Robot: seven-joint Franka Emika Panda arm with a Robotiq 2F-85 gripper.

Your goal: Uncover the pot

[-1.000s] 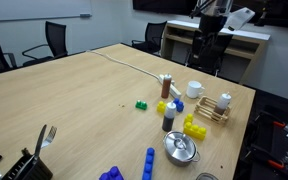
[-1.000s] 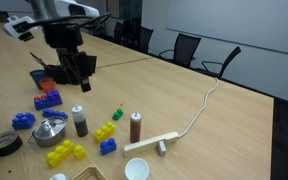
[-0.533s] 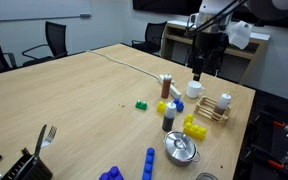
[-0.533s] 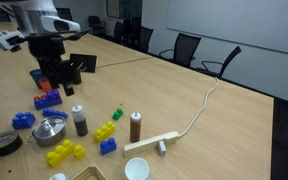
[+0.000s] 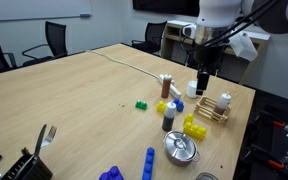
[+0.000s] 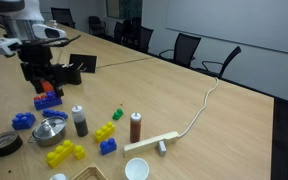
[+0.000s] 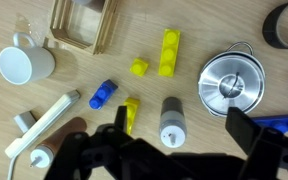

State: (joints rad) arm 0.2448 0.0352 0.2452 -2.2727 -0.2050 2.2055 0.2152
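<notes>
The small steel pot (image 5: 181, 154) stands near the table's edge with its flat knobbed lid (image 5: 181, 144) on it. It shows in both exterior views (image 6: 50, 131). In the wrist view the lid (image 7: 232, 86) covers the pot (image 7: 206, 92) at the right. My gripper (image 5: 201, 80) hangs open and empty above the table, beyond the pot. In the wrist view my gripper (image 7: 182, 128) frames a grey shaker (image 7: 172, 120), and the lid lies just inside the right finger.
A brown shaker (image 5: 165, 85), a grey shaker (image 5: 169, 115), yellow blocks (image 5: 194, 127), a wooden rack (image 5: 216, 108), a green block (image 5: 142, 104) and blue blocks (image 5: 149, 160) crowd round the pot. A tape roll (image 6: 2, 143) lies beside it. A white mug (image 7: 24, 65) shows at the left in the wrist view.
The arm has come down from high above the table's far side to a lower spot over the cluster of objects. The jaws stay open. Nothing on the table moved.
</notes>
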